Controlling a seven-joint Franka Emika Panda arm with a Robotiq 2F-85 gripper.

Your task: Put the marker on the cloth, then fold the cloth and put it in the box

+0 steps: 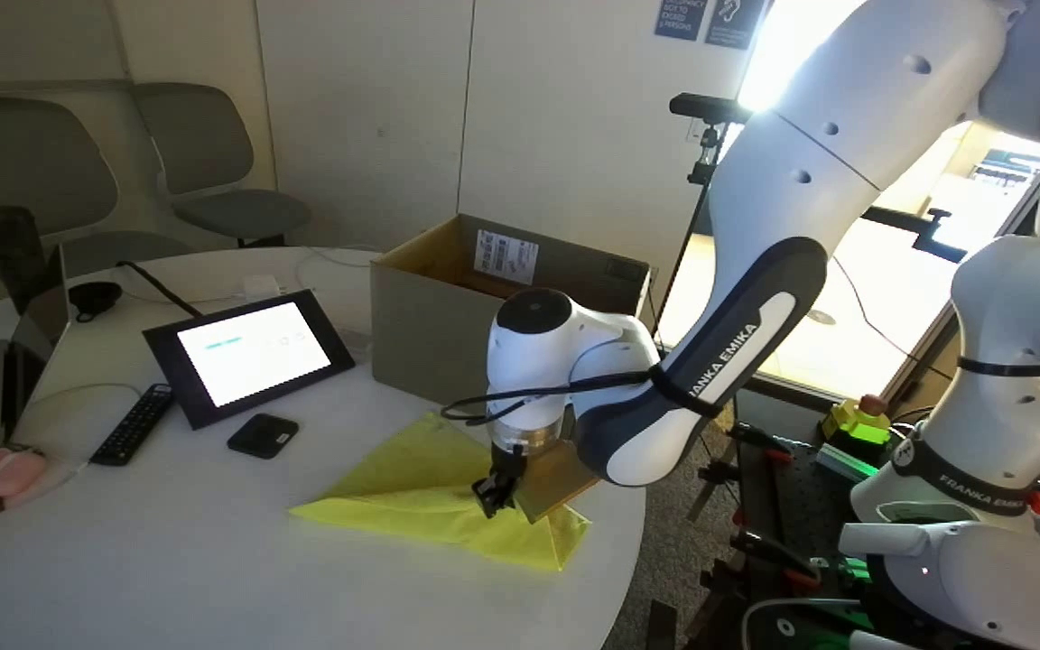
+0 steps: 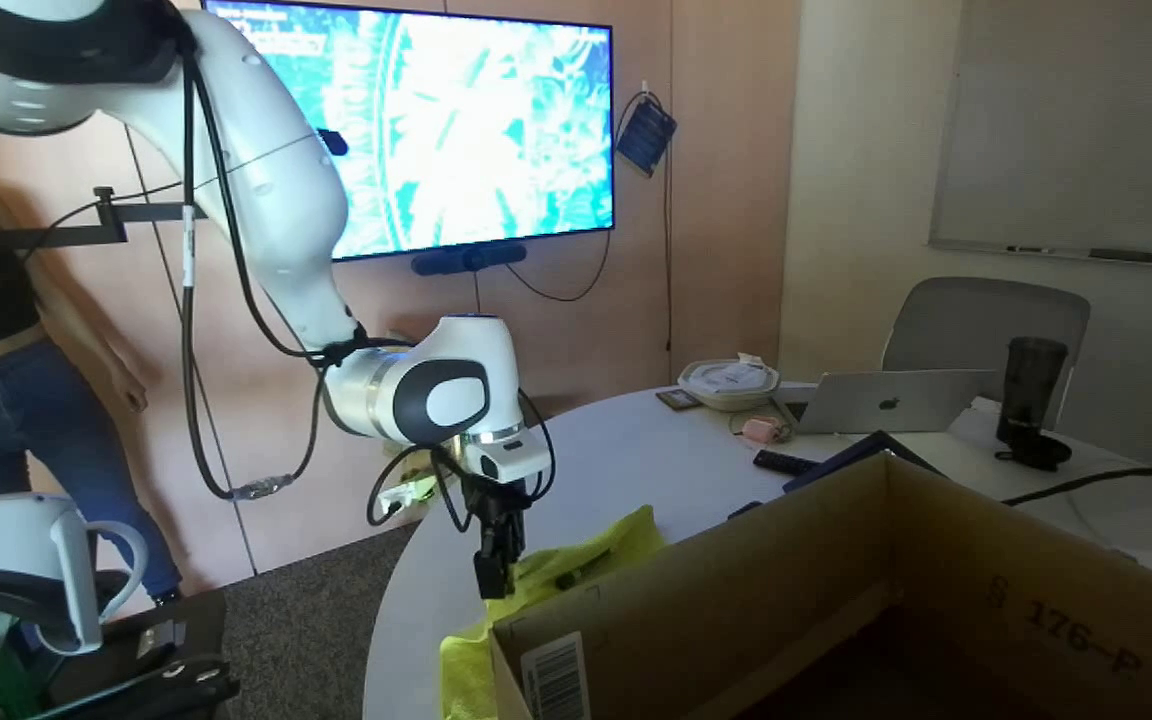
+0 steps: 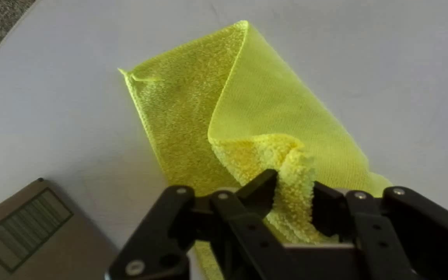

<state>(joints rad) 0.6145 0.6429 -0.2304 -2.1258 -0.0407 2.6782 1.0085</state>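
White table (image 1: 168, 569); box (image 2: 786, 570) marked "S 176-P"; arm (image 1: 782, 208), "FRANKA EMIKA".

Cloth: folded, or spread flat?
Partly folded: in the wrist view the cloth is doubled over on itself with one strip uncovered, and the gripper pinches a bunched part.

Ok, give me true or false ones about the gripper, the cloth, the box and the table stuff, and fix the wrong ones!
1. The gripper is pinching the cloth. True.
2. There is a white label inside the box. True.
3. The cloth lies inside the box. False: it is on the table, outside the box.
4. The cloth is spread flat. False: part of it is folded over.
5. The remote and the tablet are on the table. True.
6. The tablet is switched off. False: it is lit up.
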